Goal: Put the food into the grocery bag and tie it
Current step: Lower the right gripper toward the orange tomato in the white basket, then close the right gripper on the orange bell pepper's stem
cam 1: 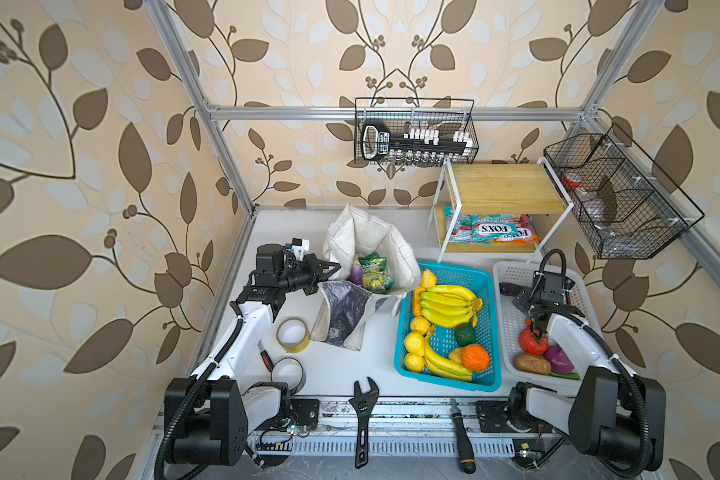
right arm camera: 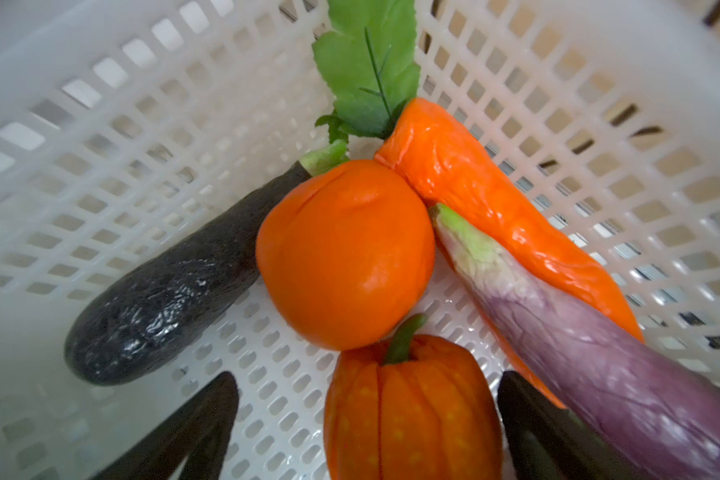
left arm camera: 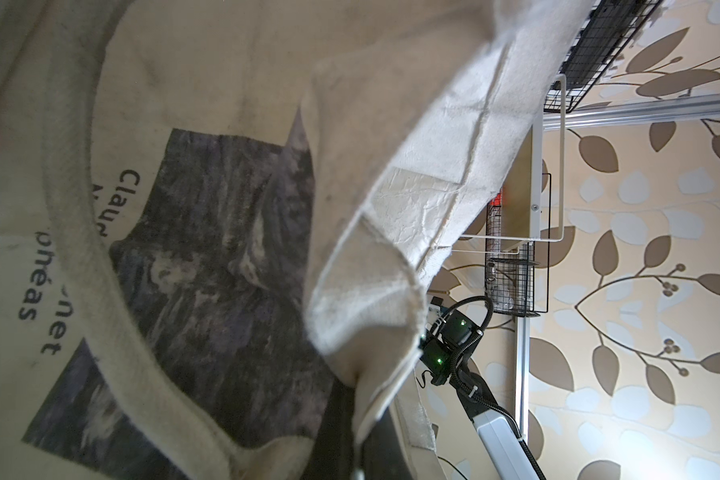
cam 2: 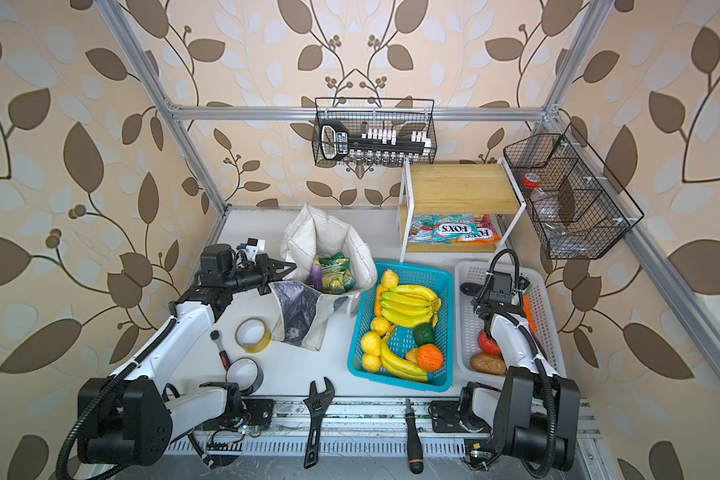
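Top views, bag: in both you see the bag (cam 1: pixel 366 232) (cam 2: pixel 325 232) standing upright just left of the blue basket (cam 1: pixel 454 269). Its long axis is vertical and its mouth faces up.
Top views, food: green packets (cam 1: pixel 376 272) lie inside the bag; yellow citrus (cam 1: pixel 415 343) sits in the blue basket.
Top views, left pincer: your left gripper (cam 1: pixel 332 268) (cam 2: pixel 288 267) is pressed together, pinching the bag's left rim.
Left wrist, bag: the printed panel (left arm camera: pixel 225 249) and a handle (left arm camera: pixel 100 311) fill your view.
Right wrist, right pincer: your right gripper (right arm camera: pixel 368 386) is spread wide inside the white basket (right arm camera: pixel 142 124). It straddles an orange pumpkin (right arm camera: pixel 408 415) and holds nothing. An aubergine (right arm camera: pixel 599 353) lies just beside one finger (right arm camera: pixel 533 424).
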`<state>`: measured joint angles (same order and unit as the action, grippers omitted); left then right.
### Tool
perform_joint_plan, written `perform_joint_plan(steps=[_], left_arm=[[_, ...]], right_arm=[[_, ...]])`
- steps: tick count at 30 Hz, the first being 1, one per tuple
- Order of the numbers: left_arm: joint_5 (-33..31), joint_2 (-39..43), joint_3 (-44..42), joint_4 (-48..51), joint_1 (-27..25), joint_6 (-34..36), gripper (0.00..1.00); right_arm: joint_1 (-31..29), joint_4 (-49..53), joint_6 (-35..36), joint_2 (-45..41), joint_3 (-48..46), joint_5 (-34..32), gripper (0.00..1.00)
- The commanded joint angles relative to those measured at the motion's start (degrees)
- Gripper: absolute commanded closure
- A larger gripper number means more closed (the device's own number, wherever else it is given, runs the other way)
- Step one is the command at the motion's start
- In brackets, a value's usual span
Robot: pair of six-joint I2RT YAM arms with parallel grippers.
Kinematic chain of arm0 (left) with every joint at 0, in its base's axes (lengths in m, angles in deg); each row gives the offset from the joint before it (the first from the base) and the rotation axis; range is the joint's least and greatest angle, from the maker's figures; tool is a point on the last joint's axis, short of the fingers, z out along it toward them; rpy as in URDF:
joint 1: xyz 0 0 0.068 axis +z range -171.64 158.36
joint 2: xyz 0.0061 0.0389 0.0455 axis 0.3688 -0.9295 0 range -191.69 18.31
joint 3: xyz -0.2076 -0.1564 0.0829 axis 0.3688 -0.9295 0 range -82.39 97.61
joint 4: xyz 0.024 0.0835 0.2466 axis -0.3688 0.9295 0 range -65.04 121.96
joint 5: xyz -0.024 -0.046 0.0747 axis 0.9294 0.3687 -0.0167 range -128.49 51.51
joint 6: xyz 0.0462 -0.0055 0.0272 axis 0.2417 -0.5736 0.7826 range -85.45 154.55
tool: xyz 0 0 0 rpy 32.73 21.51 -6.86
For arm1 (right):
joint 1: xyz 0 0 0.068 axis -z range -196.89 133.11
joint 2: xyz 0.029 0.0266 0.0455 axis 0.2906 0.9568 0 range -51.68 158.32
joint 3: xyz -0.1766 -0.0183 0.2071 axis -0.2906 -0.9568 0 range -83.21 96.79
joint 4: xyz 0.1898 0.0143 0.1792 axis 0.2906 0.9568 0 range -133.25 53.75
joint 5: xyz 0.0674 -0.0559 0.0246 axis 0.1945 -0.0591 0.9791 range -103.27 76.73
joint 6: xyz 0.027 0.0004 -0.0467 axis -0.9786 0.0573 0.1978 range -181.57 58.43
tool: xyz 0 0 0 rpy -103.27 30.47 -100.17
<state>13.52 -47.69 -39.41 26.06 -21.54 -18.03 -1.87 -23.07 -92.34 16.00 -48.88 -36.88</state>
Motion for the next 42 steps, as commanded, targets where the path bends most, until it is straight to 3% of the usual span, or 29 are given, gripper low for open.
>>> perform_joint_plan(steps=[1, 6, 18, 21, 24, 29, 42], left_arm=[[0.0, 0.3, 1.8, 0.9, 0.3, 1.9, 1.00], [-0.2, 0.3, 1.8, 0.9, 0.2, 2.0, 1.00], [0.1, 0.5, 1.5, 0.0, 0.2, 1.3, 1.00], [0.1, 0.7, 1.4, 0.1, 0.3, 1.5, 1.00], [0.1, 0.9, 1.4, -0.1, 0.3, 1.3, 1.00], [0.9, 0.9, 1.6, -0.4, 0.3, 1.0, 1.00], [0.4, 0.8, 1.2, -0.7, 0.3, 1.0, 1.00]], right_arm=[[0.8, -0.4, 2.0, 0.2, 0.1, -1.2, 0.05], [1.0, -1.0, 3.1, 2.4, 0.6, 2.1, 0.20], [0.6, -0.8, 3.5, 5.7, 0.5, 1.0, 0.20], [-0.2, 0.2, 3.5, 6.6, 1.3, -0.9, 0.10], [-1.4, 0.7, 3.6, 7.3, 1.8, -3.1, 0.09], [-1.8, 0.0, 3.8, 7.7, 1.7, -2.1, 0.25], [-2.8, -1.4, 4.2, -3.7, 0.4, 3.5, 0.40]])
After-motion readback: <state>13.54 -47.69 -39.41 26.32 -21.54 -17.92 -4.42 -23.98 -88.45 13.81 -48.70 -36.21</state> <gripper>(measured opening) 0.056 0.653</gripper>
